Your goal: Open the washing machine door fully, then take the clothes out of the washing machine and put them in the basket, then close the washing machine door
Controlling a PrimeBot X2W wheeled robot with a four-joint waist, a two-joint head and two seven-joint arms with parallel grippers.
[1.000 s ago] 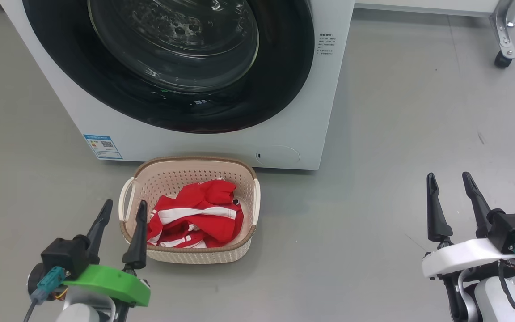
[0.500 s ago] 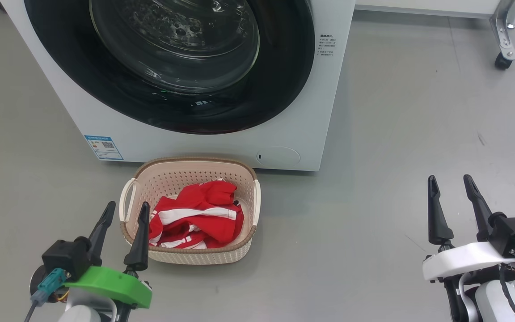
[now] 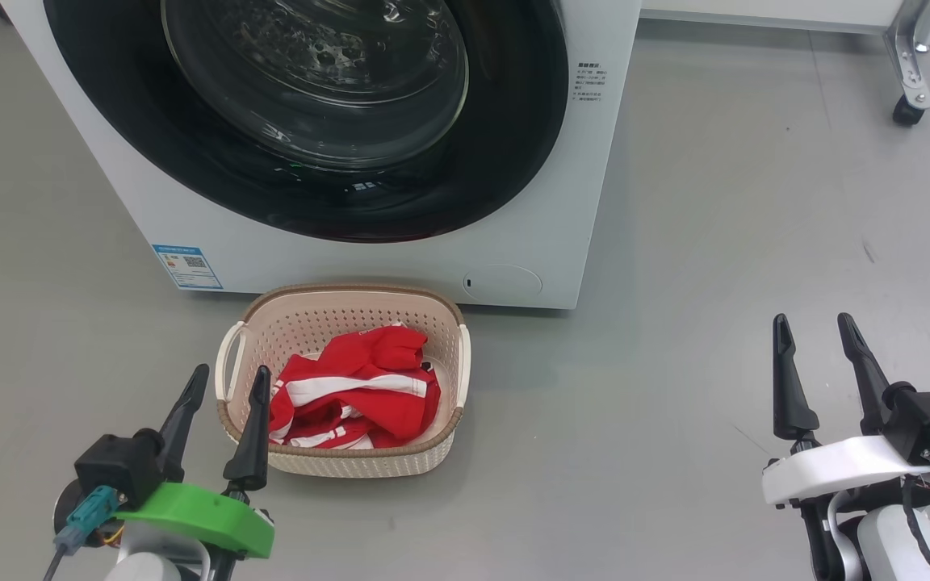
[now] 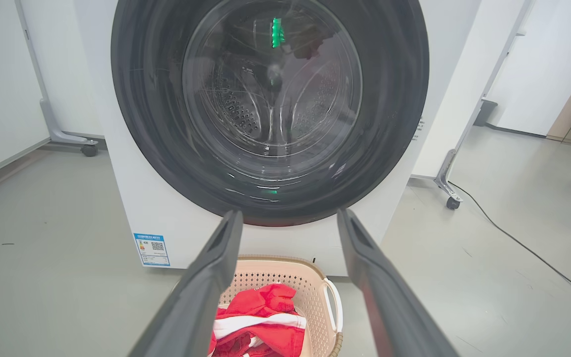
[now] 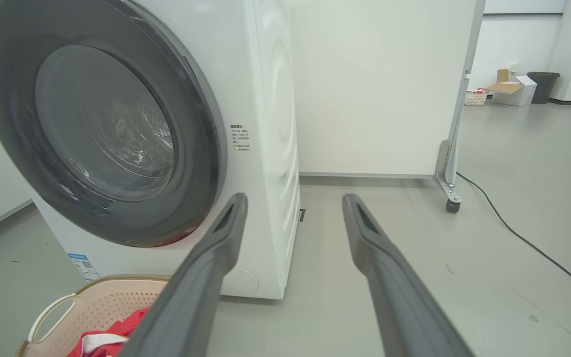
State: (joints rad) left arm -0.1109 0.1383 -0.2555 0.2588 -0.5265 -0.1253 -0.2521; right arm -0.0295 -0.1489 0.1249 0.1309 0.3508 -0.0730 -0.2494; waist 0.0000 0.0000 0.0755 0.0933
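Observation:
The white washing machine (image 3: 562, 242) stands ahead with its black-rimmed door (image 3: 505, 153) shut flat against the front; the steel drum shows through the glass (image 4: 270, 89). On the floor before it sits the cream basket (image 3: 352, 464) holding the red and white clothes (image 3: 360, 387). My left gripper (image 3: 229, 379) hangs open beside the basket's left handle, nothing between its fingers. Far off to the right, my right gripper (image 3: 814, 327) is open and empty over bare floor. The wrist views show the same door (image 5: 201, 148), basket (image 4: 322, 297) and clothes (image 4: 265, 317).
Grey floor spreads to the right of the washer. A white partition on a castor leg (image 3: 909, 105) stands at the back right, with a black cable (image 5: 523, 243) trailing across the floor. A cardboard box and a dark bin (image 5: 542, 87) sit far away.
Nothing of note has moved; the head camera shifted very slightly between the earliest frame and now. Both grippers stay open in place.

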